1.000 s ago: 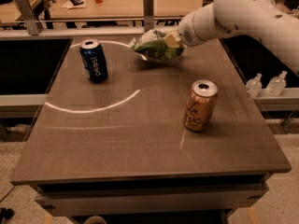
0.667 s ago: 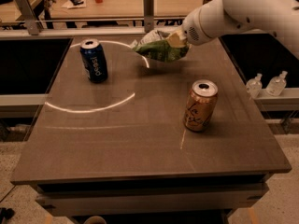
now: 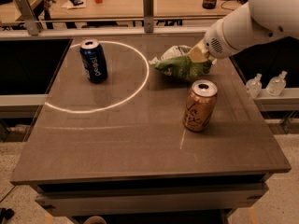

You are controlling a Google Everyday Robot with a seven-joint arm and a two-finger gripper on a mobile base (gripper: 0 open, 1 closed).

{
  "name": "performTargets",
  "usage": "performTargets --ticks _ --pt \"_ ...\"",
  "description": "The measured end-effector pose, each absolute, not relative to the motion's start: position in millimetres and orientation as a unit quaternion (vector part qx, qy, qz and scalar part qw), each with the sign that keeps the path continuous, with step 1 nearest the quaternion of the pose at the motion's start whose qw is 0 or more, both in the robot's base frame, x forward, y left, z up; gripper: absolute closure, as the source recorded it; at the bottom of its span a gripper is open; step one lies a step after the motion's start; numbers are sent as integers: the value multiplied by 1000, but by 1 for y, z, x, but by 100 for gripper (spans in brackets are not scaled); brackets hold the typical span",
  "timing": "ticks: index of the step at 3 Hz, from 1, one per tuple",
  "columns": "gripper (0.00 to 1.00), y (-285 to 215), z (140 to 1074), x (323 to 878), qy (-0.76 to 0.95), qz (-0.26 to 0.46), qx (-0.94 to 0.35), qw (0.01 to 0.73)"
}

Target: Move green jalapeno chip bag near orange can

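The green jalapeno chip bag point(image 3: 180, 65) is a crinkled light-green and white foil bag, held just above the table right of centre. My gripper point(image 3: 200, 55) comes in from the upper right on a white arm and is shut on the bag's right end. The orange can point(image 3: 200, 106) stands upright just in front of the bag, a short gap below it. The fingertips are mostly hidden by the bag and the wrist.
A dark blue can point(image 3: 94, 60) stands upright at the back left of the brown table point(image 3: 117, 148). A bright arc of light runs across the tabletop. Two small clear bottles point(image 3: 266, 84) sit on a ledge to the right. A railing and another table lie behind.
My arm has carried the chip bag from the table's back edge forward and rightward, so it now hangs just behind the orange can. Both cans have stayed put.
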State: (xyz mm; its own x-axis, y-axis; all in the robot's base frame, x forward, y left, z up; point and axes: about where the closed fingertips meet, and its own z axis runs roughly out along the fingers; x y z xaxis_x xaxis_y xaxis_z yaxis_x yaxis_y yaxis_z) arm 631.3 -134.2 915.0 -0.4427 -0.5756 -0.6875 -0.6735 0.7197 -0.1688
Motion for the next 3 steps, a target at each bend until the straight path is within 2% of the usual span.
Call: performTargets --ticks 2,3 --pt "100 -168 915 570 882 57 -345 317" --pt "82 -167 910 564 885 60 -349 303"
